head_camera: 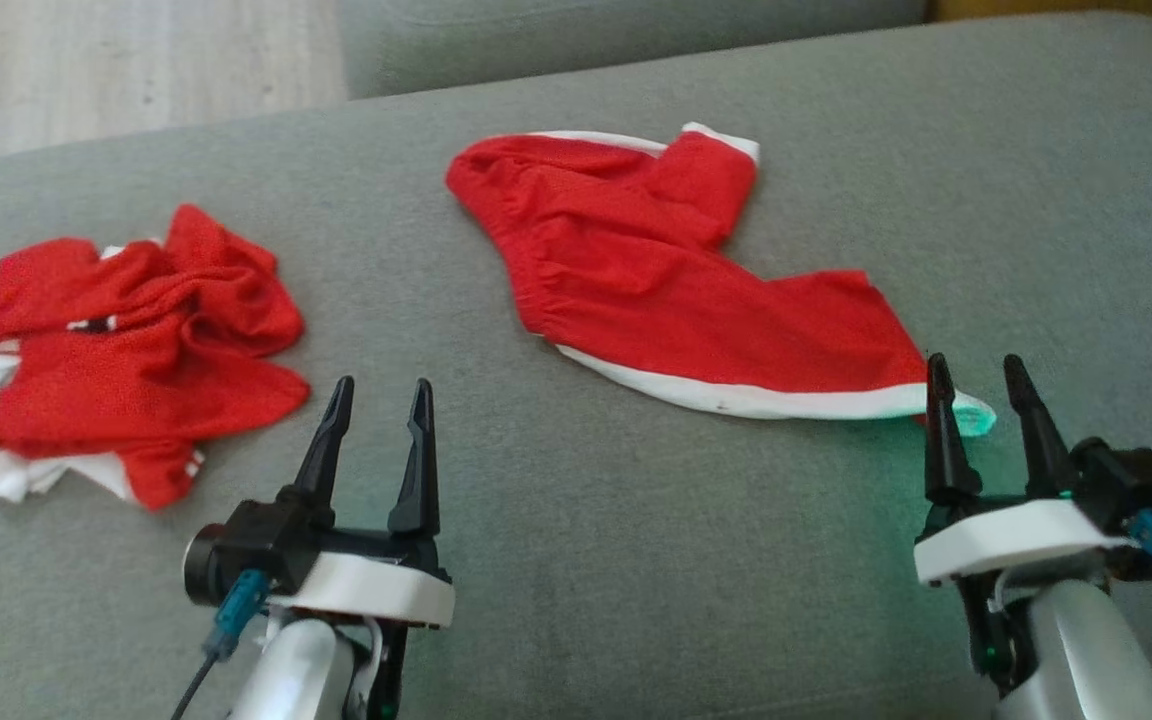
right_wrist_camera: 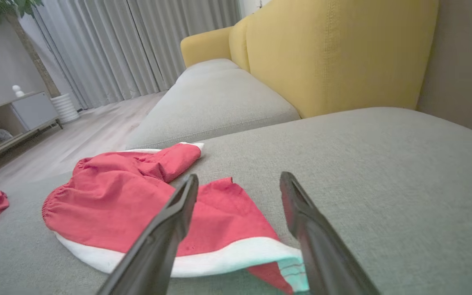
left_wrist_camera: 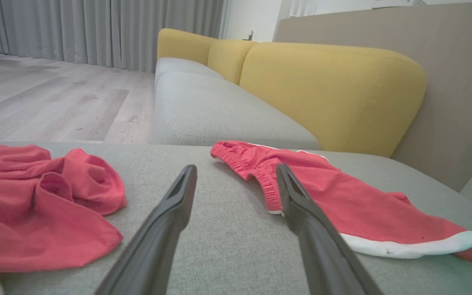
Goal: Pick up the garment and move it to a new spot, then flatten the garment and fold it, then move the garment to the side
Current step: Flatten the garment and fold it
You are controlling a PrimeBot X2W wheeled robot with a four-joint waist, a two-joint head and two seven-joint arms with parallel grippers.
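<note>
Your left gripper (head_camera: 382, 390) and right gripper (head_camera: 976, 375) are both spread and empty; the hem corner of the red shorts (head_camera: 656, 270) lies between the right one's fingers.

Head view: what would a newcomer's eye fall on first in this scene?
Two bright red pieces stand out on the grey cushion: red shorts with white trim spread at the middle, a crumpled red garment at the left. The open left claw hovers low over bare cushion; the open right claw is at the shorts' white hem.

Garment (head_camera: 676, 270): red shorts with white trim, spread nearly flat on grey cushion (head_camera: 576, 520), one leg folded over at 12 o'clock.
</note>
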